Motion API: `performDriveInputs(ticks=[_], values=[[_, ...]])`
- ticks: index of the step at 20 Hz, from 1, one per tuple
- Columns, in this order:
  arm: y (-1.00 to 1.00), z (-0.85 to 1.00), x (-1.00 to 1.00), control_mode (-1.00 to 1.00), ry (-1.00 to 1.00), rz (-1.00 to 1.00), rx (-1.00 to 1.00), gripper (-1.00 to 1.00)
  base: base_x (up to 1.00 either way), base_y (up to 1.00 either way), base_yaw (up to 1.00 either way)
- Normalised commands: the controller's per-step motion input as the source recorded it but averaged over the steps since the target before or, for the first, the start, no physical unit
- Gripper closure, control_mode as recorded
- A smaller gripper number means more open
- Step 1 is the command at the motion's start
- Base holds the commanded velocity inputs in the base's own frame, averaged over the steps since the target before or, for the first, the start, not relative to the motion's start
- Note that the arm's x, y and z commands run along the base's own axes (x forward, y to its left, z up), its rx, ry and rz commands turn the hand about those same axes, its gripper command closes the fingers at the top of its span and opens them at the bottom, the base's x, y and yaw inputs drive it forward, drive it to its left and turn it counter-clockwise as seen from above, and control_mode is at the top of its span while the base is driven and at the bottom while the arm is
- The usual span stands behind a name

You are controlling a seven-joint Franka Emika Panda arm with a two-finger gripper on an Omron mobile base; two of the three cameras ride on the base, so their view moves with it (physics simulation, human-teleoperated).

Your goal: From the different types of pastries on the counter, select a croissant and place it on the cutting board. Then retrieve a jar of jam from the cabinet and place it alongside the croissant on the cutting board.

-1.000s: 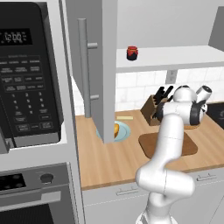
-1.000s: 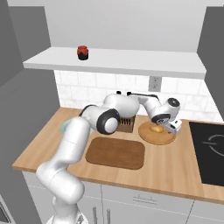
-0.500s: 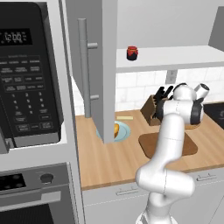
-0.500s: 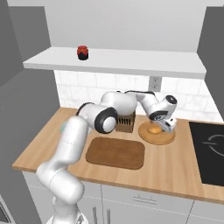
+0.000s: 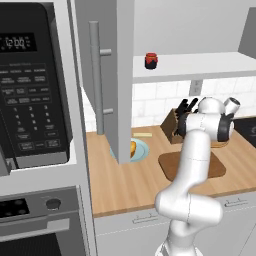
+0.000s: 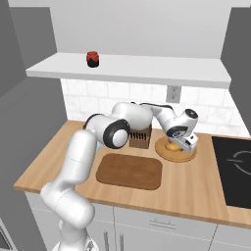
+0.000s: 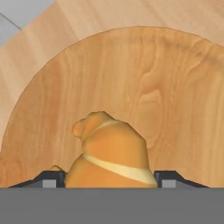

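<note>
The hand [image 6: 180, 145] is reaching down over the round wooden disc [image 6: 186, 155] at the back of the desk [image 6: 63, 157], and the croissant [image 7: 111, 153] is sitting on that disc right between the two finger tips [image 7: 51, 179], one tip showing on each side of it; the tips are standing apart with the pastry filling the gap, but whether they are pressing on it cannot be told. In the right base view the croissant [image 6: 172, 146] is showing as a small golden lump just under the hand. The cutting board [image 6: 130, 171] is lying bare on the desk, just left of the disc and in front of the knife block [image 6: 140, 139]. The jar of jam [image 6: 92, 59] is standing on the white shelf [image 6: 147, 68] of the cabinet [image 5: 120, 75], whose door is hanging open with its long bar handle [image 5: 95, 85] facing out. An orange-yellow pastry [image 5: 133, 149] is resting on a pale blue plate [image 5: 141, 149] behind the door edge. The microwave [image 5: 30, 85] display is showing digits that look like 12:00; its button labels are too small to read.
</note>
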Motion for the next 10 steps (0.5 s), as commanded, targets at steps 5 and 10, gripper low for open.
performDriveInputs(ticks=[5,10], values=[[0.14,0.27,-0.14,-1.00,0.02,0.03,0.04,1.00,0.00,0.00,0.00],[0.08,0.61,-0.84,-1.00,-0.24,0.13,0.11,1.00,0.00,0.00,0.00]])
